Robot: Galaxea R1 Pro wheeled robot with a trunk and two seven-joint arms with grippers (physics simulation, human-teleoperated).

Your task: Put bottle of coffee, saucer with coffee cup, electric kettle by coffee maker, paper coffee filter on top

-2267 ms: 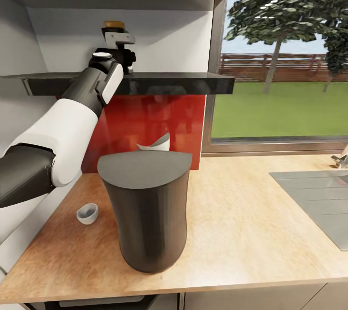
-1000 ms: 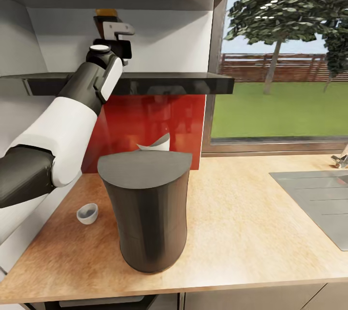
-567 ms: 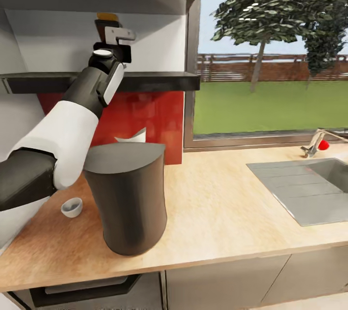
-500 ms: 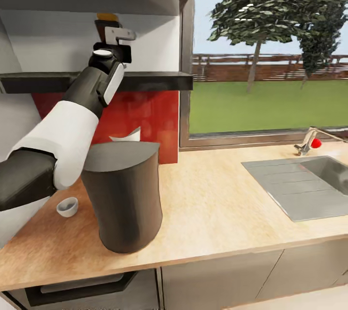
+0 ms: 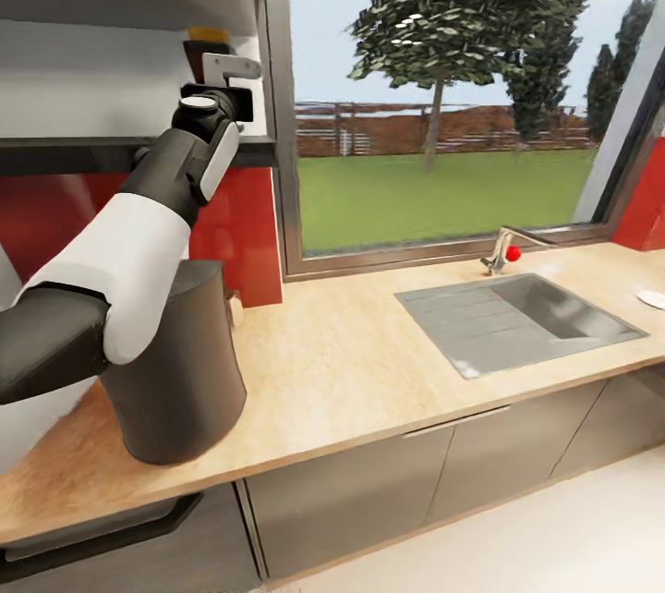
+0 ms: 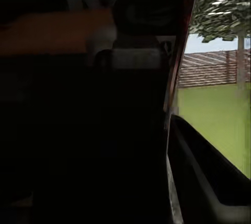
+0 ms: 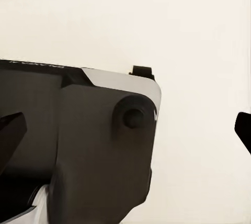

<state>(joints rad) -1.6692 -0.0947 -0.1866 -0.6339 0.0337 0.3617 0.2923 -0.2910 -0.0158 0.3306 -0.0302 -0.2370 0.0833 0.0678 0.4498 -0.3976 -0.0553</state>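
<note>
Nearest the robot, the coffee maker (image 5: 175, 371) stands upright on the countertop (image 5: 369, 371), close to the front edge, its long axis vertical; the left forearm crosses in front of its upper part. To its right the worktop lies bare as far as the inset sink (image 5: 517, 320), with the tap (image 5: 503, 251) behind the sink under the window. A white plate edge, probably the saucer (image 5: 652, 298), shows at the far right of the counter.

Farther back and higher, the left gripper (image 5: 220, 80) is raised above the kitchen shelf (image 5: 120, 152), beside the window frame, with little room between them. Its fingers are closed on the bottle of coffee (image 5: 205, 48), which is held upright above the shelf, orange cap on top. The left wrist view is too dark to read any label; no writing is legible there.

In the right wrist view, dark fingertips sit at opposite edges, so the right gripper (image 7: 125, 127) is spread wide over the robot's own body and a pale floor.
</note>
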